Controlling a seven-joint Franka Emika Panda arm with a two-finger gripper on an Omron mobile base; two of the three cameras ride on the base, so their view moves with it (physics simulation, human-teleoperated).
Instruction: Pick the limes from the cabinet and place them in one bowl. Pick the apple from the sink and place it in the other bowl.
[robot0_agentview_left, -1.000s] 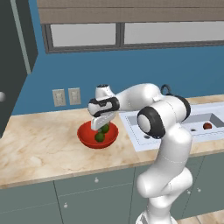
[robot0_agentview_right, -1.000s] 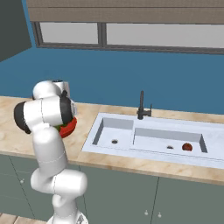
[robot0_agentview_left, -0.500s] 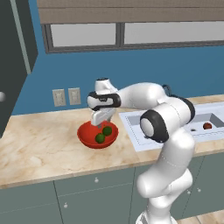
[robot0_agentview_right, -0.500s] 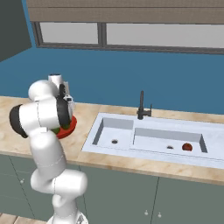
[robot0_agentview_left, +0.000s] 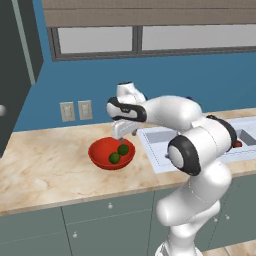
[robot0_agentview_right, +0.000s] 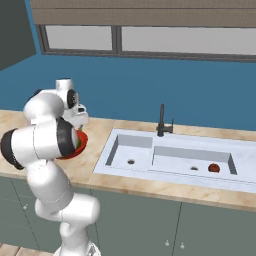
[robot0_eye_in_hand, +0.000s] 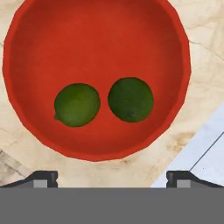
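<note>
- Hovering over the shallow glossy red bowl (robot0_eye_in_hand: 96, 39), your two-finger gripper (robot0_eye_in_hand: 111, 177) stands spread and empty.
- Both small dark green limes (robot0_eye_in_hand: 77, 105) lie inside it, near the worktop's sink-side edge: that half looks done.
- You have the small red apple (robot0_agentview_right: 214, 168) left, in the pale double-basin sink (robot0_agentview_right: 150, 142).

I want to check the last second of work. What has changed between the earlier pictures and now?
The tool has risen from the red bowl and now hangs open above it, holding nothing. One second ago it was low over the bowl. Both limes lie side by side in the bowl. The bowl on the counter and the red apple in the sink stayed as they were.
</note>
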